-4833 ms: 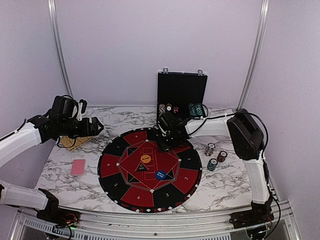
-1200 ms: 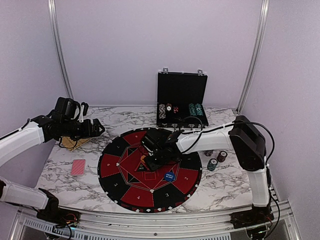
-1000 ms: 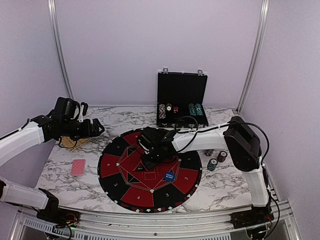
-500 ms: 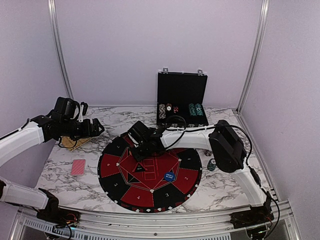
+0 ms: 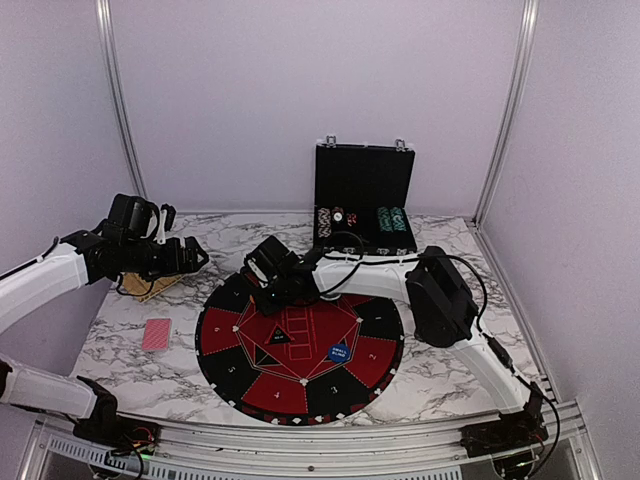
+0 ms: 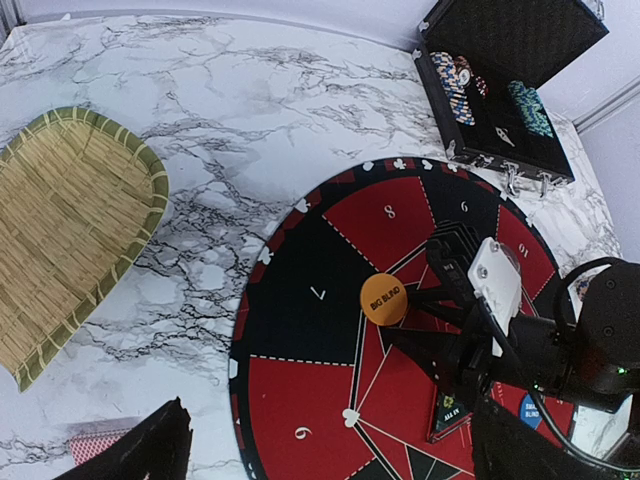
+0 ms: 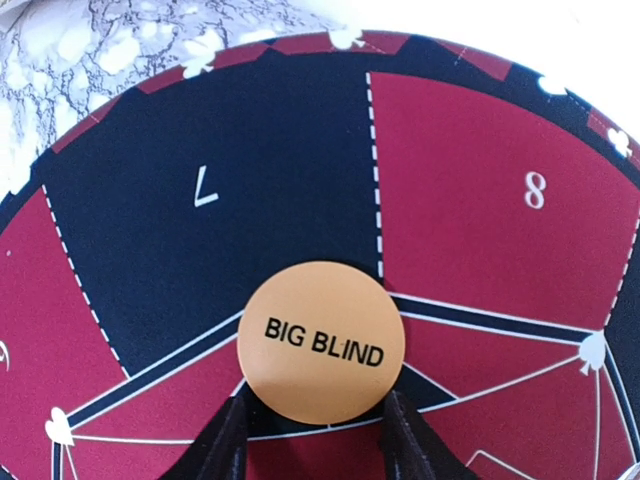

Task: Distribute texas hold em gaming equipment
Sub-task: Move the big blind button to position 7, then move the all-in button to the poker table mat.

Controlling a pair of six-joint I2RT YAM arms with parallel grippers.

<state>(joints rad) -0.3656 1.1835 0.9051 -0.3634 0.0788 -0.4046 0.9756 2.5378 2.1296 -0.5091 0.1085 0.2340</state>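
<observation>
While orange disc (image 7: 320,343) sat at mat's (image 7: 150,150) 7/8 sector line, right gripper (image 7: 315,402) straddled disc's near edge, fingers apart. Clamped or only touching: couldn't tell. Left gripper (image 5: 193,255) gaped wide, well apart to left; right arm nearer.

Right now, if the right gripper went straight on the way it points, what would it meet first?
The orange BIG BLIND disc, on the mat ahead of the right gripper; they may be touching.
</observation>
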